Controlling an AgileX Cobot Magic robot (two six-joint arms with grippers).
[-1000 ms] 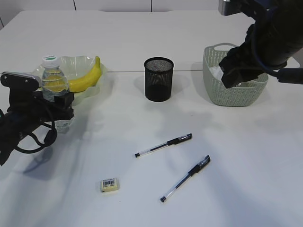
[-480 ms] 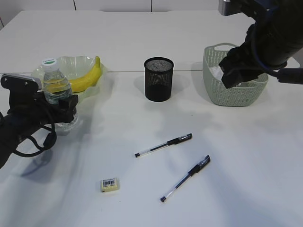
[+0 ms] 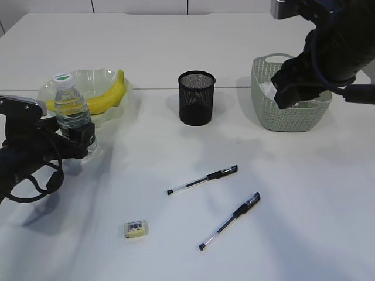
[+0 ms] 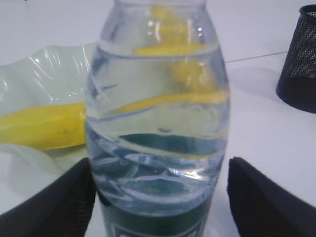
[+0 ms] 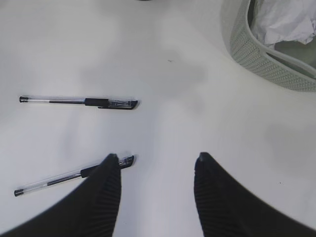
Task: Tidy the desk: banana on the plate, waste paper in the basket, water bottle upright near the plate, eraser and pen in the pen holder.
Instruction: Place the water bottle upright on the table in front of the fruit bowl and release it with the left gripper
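The water bottle (image 3: 72, 114) stands upright at the left of the exterior view, just in front of the plate (image 3: 94, 79), with its white cap on top. The left gripper (image 3: 82, 139) is around its lower part, but in the left wrist view both fingers (image 4: 54, 197) stand clear of the bottle's sides, so the pincer is released and holds nothing. The bottle looks already placed; I judge that this arm now only needs to draw back toward the lower left without touching it.

What is not yet done lies in the lower middle of the frame. The eraser (image 3: 135, 228) is at the lower centre-left, nearer to the left arm. The upper pen (image 3: 203, 179) and the lower pen (image 3: 230, 220) both lie with their long axis running from lower left to upper right, the dark cap end toward the upper right. In the right wrist view they appear at the left, the lower pen just beside the left finger. The right gripper (image 5: 157, 163) hangs above the desk (image 3: 304, 193) with its jaws apart and empty.

The plate holds the banana (image 3: 105, 96). The basket (image 3: 290, 96) at the upper right holds the crumpled waste paper (image 5: 286, 22). The pen holder (image 3: 196, 98) in the upper middle seems empty, though its bottom is too dark to be sure.
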